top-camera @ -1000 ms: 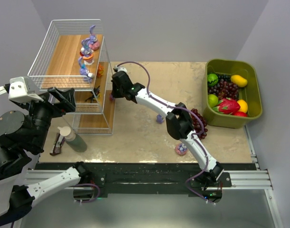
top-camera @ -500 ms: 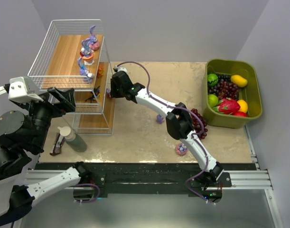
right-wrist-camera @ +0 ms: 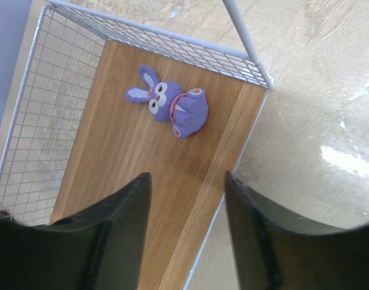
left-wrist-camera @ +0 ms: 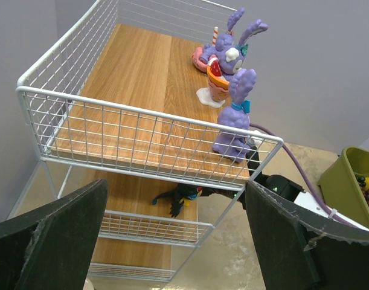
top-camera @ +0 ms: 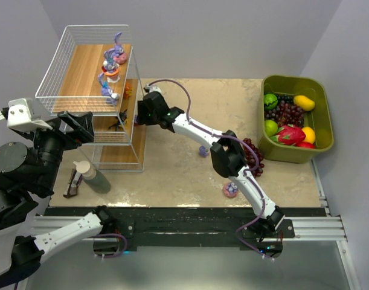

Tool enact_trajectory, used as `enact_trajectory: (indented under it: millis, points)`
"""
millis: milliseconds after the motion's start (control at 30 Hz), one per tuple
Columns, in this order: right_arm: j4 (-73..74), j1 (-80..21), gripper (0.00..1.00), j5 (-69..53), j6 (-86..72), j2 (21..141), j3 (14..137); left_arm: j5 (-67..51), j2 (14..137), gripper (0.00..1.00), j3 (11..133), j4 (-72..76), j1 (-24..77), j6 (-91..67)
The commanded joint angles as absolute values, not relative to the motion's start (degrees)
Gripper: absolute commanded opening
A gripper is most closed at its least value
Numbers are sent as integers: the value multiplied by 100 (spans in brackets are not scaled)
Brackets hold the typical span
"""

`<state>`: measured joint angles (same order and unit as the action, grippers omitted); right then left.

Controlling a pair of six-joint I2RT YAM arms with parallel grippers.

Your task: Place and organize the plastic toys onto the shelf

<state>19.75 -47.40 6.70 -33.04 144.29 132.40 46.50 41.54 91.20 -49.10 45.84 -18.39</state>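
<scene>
The shelf (top-camera: 81, 72) is a white wire rack with wooden boards at the far left. Purple bunny toys (top-camera: 113, 63) stand on its top board and show again as bunnies (left-wrist-camera: 234, 115) in the left wrist view. A black insect-like toy (left-wrist-camera: 181, 196) sits one board lower. My right gripper (top-camera: 139, 116) hovers at the shelf's right side, open (right-wrist-camera: 187, 180), above a purple bunny (right-wrist-camera: 170, 106) lying loose on a board. My left gripper (left-wrist-camera: 175, 184) is wide open before the rack, holding nothing. Two more toys, a purple toy (top-camera: 203, 150) and a pink-based toy (top-camera: 231, 190), stand on the table.
An olive-green bin (top-camera: 320, 106) of colourful fruit sits at the far right, with a dark grape bunch (top-camera: 254, 156) on the table beside it. A capped bottle (top-camera: 91, 176) lies in front of the shelf, near my left arm.
My right gripper has opened and let go of the purple bunny, which now lies on the shelf board. The right hand has edged slightly left. My left gripper stays wide open.
</scene>
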Motion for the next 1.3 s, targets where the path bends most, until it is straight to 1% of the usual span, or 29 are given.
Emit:
enact_trajectory:
  millis: [0, 100, 267, 533, 767, 1067, 1267]
  points:
    - [1302, -4702, 61, 264, -3287, 14405, 13017, 4632, 4201, 100, 9316, -4904, 4605, -1740]
    - [714, -4702, 64, 80, -3348, 14458, 12762, 4649, 4227, 99, 9308, -4896, 4597, -1731]
    - [-139, -4702, 64, 175, -3445, 14590, 12603, 4632, 4280, 100, 9343, -4922, 4597, -1714]
    - [-377, -4693, 59, 448, -3586, 14994, 12893, 4676, 4289, 99, 9396, -4939, 4597, -1688]
    - [-1019, -4702, 55, 510, -3832, 14950, 12542, 4728, 4271, 100, 9387, -4975, 4597, -1696]
    - [-1055, -4685, 55, 571, -4122, 15178, 12718, 4781, 4228, 99, 9387, -5027, 4597, -1705]
    - [-1248, -4684, 50, 782, -4280, 15275, 12604, 4808, 4201, 100, 9378, -5054, 4597, -1731]
